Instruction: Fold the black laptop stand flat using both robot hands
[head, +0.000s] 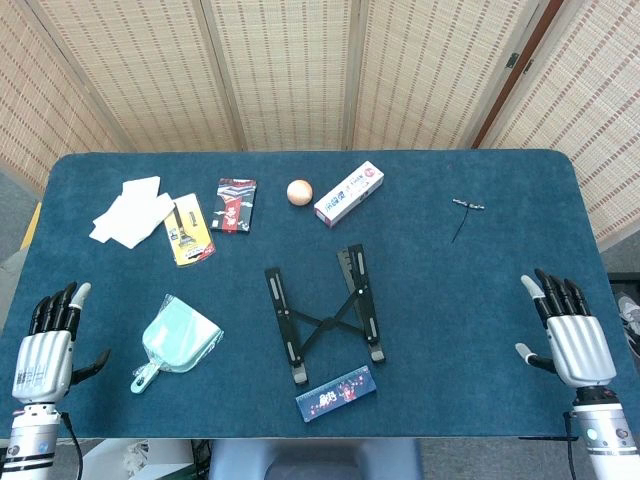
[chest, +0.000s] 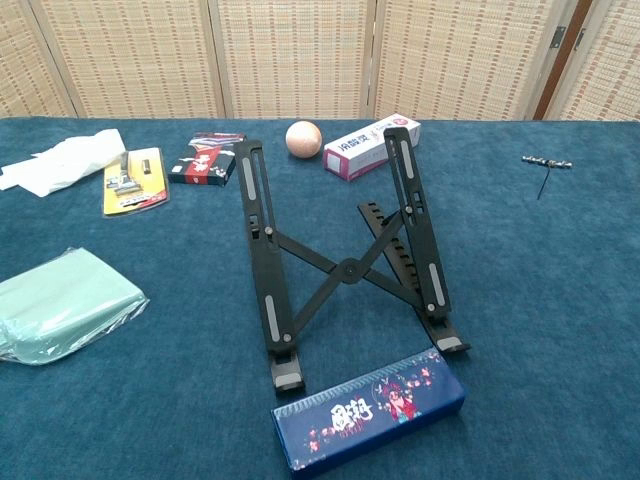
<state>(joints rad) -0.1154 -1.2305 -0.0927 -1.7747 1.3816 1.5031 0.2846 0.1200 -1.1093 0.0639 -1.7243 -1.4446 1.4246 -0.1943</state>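
Now black laptop stand (head: 325, 312) sits propped open between left hand (head: 45, 350) and right hand (head: 570, 335), both spread wide, holding nothing.

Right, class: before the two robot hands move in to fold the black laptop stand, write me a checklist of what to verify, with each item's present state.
1. Black metal laptop stand unfolded, in view: ok.
2. Left hand free, fingers apart: ok.
3. Right hand free, fingers apart: ok.
4. Both hands near the stand: not ok, they rest at the table's outer edges.
5. Room at the stand's front feet: not ok, the long blue printed box lies just in front.
6. Stand's hinges free to move: cannot tell.
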